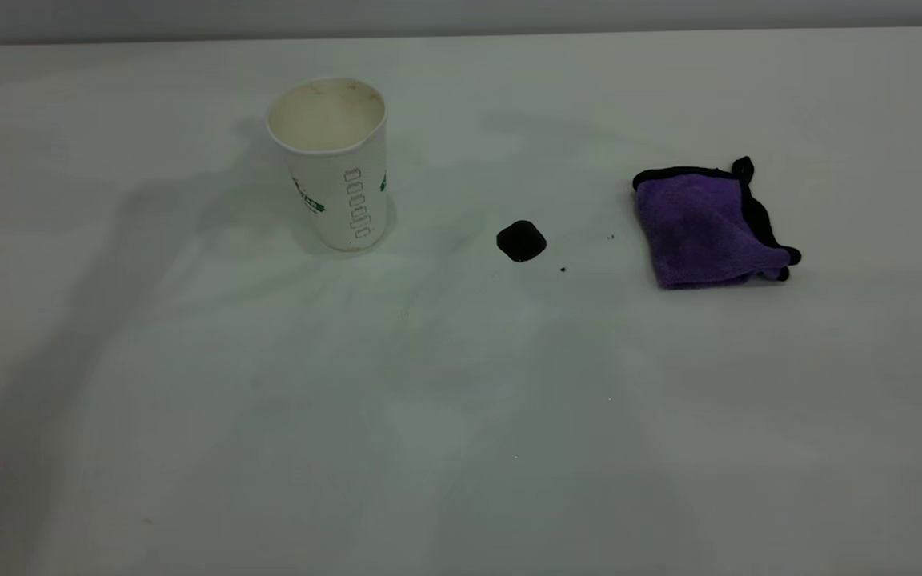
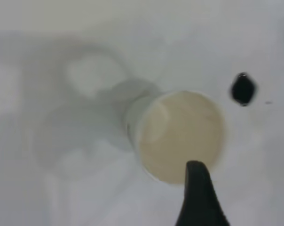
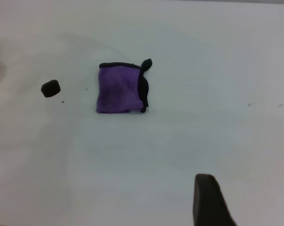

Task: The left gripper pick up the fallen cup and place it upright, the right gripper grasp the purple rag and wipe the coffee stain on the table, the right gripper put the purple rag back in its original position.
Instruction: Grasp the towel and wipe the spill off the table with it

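The cup [image 1: 337,164] stands upright on the table [image 1: 429,416] at the left, mouth up, nothing gripping it. The coffee stain [image 1: 521,241] lies on the table between the cup and the purple rag [image 1: 705,228], which lies folded at the right. Neither arm shows in the exterior view. The left wrist view looks down into the cup [image 2: 182,136], with the stain [image 2: 243,88] beside it. My left gripper [image 2: 243,197] is above the cup, open and empty; one finger [image 2: 198,197] shows. My right gripper [image 3: 249,200] is open and empty, well away from the rag [image 3: 119,89] and the stain [image 3: 51,88].
A few tiny dark specks [image 1: 563,270] lie near the stain. The table's far edge [image 1: 461,36] meets a grey wall at the back. Arm shadows fall across the table's left and middle.
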Tool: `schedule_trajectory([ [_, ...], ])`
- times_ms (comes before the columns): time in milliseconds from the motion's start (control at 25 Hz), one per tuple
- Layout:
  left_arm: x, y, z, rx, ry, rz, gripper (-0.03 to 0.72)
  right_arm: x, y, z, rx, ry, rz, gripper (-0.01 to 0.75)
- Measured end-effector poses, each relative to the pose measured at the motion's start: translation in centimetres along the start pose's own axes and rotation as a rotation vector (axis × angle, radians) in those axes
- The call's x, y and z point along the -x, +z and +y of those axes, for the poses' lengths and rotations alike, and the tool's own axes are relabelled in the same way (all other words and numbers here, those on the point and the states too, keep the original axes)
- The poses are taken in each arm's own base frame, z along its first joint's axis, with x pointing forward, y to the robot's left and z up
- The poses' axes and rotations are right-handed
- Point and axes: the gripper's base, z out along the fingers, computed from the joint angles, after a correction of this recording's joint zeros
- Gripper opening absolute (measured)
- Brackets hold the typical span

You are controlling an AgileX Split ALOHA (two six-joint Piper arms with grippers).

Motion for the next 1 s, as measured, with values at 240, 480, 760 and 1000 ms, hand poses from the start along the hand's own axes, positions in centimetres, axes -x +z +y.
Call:
schedule_trajectory([
  [240,-2.3,-11.0,-3.6,0.019,0.027,-0.074,0.519,0.0,0.0,0.0,0.000,0.000,0.000,0.440],
  [480,-5.4,-19.1,-5.5,0.127,0.033,-0.239,0.519,0.0,0.0,0.0,0.000,0.000,0.000,0.440],
  [760,-12.7,-20.4,-6.3,0.144,-0.002,-0.195,0.519,0.0,0.0,0.0,0.000,0.000,0.000,0.440],
  [1000,-21.6,-16.9,-5.5,0.179,-0.022,-0.029,0.519,0.0,0.0,0.0,0.000,0.000,0.000,0.440],
])
